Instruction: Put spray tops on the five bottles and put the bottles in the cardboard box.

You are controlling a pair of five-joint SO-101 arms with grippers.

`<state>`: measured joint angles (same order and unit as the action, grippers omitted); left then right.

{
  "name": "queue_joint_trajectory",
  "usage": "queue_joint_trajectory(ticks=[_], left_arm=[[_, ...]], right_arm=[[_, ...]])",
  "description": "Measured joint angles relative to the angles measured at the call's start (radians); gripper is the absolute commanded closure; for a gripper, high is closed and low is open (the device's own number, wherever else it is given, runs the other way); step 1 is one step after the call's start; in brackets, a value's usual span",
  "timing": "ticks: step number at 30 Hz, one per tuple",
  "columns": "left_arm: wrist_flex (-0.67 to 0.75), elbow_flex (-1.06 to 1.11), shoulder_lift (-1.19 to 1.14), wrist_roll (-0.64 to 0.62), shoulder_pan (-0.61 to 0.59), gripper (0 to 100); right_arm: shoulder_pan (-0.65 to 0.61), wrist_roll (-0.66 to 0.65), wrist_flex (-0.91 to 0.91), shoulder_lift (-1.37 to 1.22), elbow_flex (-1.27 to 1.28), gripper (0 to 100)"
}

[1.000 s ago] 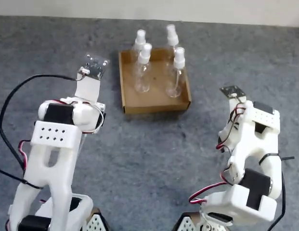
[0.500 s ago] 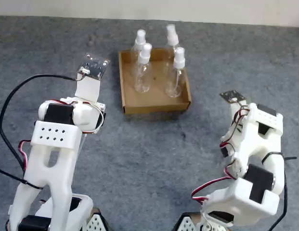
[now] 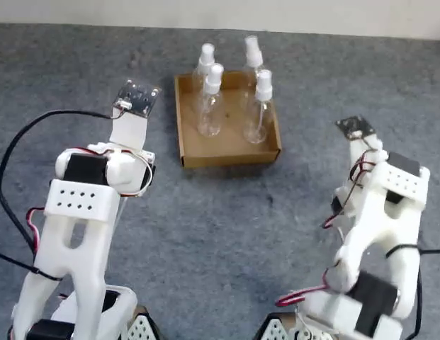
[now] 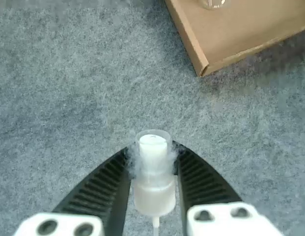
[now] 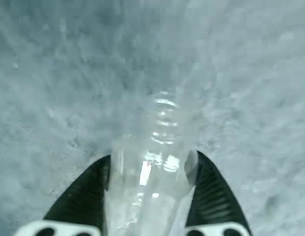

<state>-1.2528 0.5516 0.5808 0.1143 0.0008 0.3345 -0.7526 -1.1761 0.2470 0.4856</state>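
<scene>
My left gripper (image 4: 151, 153) is shut on a white spray top (image 4: 152, 172), held above the grey carpet a short way from a corner of the cardboard box (image 4: 231, 34). My right gripper (image 5: 153, 164) is shut on a clear bottle (image 5: 159, 142) with no top on it, lying lengthwise between the black fingers over the carpet. In the high view the box (image 3: 230, 157) stands at the back centre with several capped bottles (image 3: 209, 99) upright in it. The left arm (image 3: 99, 184) is left of the box, the right arm (image 3: 379, 205) to the front right of it.
Grey carpet covers the table. A pale wall edge runs along the back behind the box. Open carpet lies between the two arms in front of the box. Cables loop around the left arm's base at the left edge.
The right arm has lifted slightly, its wrist still about as far from the box. The left arm has kept still.
</scene>
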Motion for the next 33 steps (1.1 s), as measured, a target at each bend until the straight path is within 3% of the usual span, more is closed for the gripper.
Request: queue_joint_trajectory(ticks=[4,10,17,24,33], left_arm=[[0.000,-0.032,0.061,-0.003,0.000,100],[0.000,-0.048,0.224,-0.054,0.000,100],[0.049,-0.103,0.404,-0.133,0.000,100],[0.118,-0.195,0.483,-0.275,-0.017,100],[0.178,-0.161,0.646,-0.457,-0.092,100]], right_arm=[[-0.170,0.123,-0.002,0.190,0.009,99.6],[-0.529,0.287,-0.002,0.446,0.069,99.6],[-0.924,0.394,0.103,0.516,0.155,99.6],[-1.074,0.436,0.341,0.519,0.324,99.5],[-1.188,0.465,0.434,0.519,0.399,99.5]])
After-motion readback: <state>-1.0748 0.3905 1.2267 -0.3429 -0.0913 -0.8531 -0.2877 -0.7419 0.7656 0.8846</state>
